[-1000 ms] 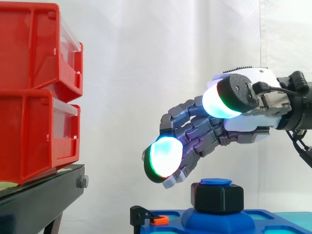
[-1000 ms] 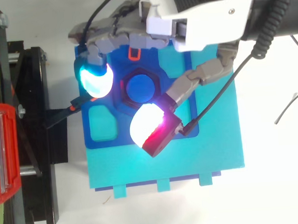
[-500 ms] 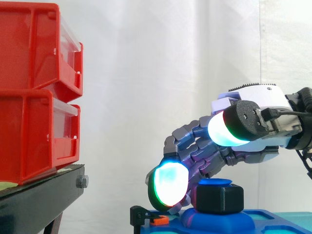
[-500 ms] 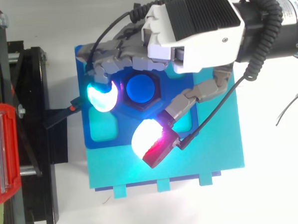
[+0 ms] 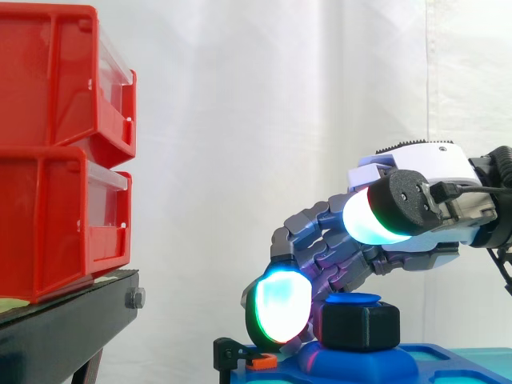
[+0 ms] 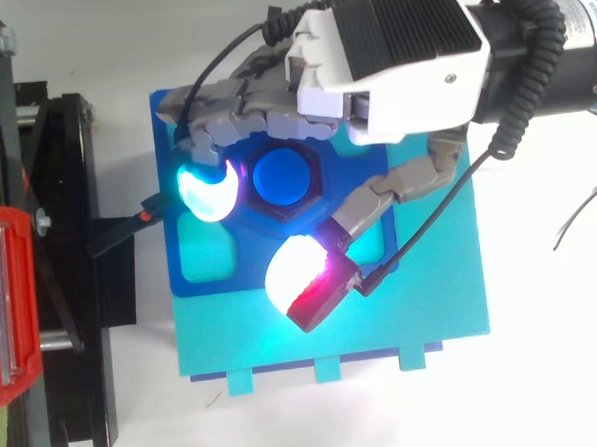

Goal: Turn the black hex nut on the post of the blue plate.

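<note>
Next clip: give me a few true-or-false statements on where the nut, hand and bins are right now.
1. The black nut sits on the post of the blue plate. True.
2. Two red bins are stacked on the black stand. True.
3. The hand hovers over the red bins. False: it is above the blue plate, at the nut.
4. The post's top is orange. False: it is blue.

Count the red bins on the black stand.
2. The upper red bin is stacked on the lower red bin, which rests on the black stand at the side view's left. Others may lie beyond the frame.
</note>
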You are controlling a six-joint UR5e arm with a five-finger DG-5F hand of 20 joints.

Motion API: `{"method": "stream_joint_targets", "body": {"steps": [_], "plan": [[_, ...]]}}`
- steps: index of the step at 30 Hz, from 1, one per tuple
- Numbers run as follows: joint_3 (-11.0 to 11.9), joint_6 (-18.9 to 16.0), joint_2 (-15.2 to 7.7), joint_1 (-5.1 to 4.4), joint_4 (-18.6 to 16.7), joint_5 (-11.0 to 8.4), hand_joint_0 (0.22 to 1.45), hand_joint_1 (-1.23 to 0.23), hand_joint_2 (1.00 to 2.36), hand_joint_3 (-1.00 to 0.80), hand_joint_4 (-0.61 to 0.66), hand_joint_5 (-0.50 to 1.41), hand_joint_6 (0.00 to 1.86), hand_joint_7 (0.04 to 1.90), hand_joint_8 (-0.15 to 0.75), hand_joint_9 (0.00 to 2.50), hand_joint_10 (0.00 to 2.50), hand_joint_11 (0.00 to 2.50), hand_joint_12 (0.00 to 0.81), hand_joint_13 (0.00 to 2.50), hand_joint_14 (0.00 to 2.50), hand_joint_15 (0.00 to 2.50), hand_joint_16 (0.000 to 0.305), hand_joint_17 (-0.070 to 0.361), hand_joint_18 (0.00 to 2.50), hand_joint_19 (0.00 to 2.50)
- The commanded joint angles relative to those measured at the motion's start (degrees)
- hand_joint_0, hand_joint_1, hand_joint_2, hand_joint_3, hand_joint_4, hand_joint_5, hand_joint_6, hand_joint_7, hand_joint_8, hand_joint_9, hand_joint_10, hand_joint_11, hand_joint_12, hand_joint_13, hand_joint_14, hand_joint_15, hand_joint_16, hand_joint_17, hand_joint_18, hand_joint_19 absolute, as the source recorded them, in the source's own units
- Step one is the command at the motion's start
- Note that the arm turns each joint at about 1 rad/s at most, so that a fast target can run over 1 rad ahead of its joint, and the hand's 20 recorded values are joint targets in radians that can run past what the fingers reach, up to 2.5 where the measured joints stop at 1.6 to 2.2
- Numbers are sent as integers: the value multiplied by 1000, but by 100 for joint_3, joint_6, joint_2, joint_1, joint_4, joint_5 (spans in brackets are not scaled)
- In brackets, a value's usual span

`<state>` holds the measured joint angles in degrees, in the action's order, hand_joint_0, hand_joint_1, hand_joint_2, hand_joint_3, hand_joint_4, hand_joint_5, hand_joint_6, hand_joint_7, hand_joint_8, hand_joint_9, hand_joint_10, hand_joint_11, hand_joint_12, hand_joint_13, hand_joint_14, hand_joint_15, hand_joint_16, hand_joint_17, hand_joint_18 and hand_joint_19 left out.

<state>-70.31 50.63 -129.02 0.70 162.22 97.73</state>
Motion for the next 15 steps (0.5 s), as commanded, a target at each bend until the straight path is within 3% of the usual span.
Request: {"method": "stream_joint_targets", "body": {"steps": [1,15], "plan": [[0,0,0,18,-6,0,465,-375,1000,-500,471,-254,504,1020,481,341,3,126,600,520,3,537,72,161,492,411],[-35,-88,0,18,-15,9,465,-377,1000,-500,475,-256,504,1008,482,341,3,135,600,523,3,541,72,161,500,411]]}}
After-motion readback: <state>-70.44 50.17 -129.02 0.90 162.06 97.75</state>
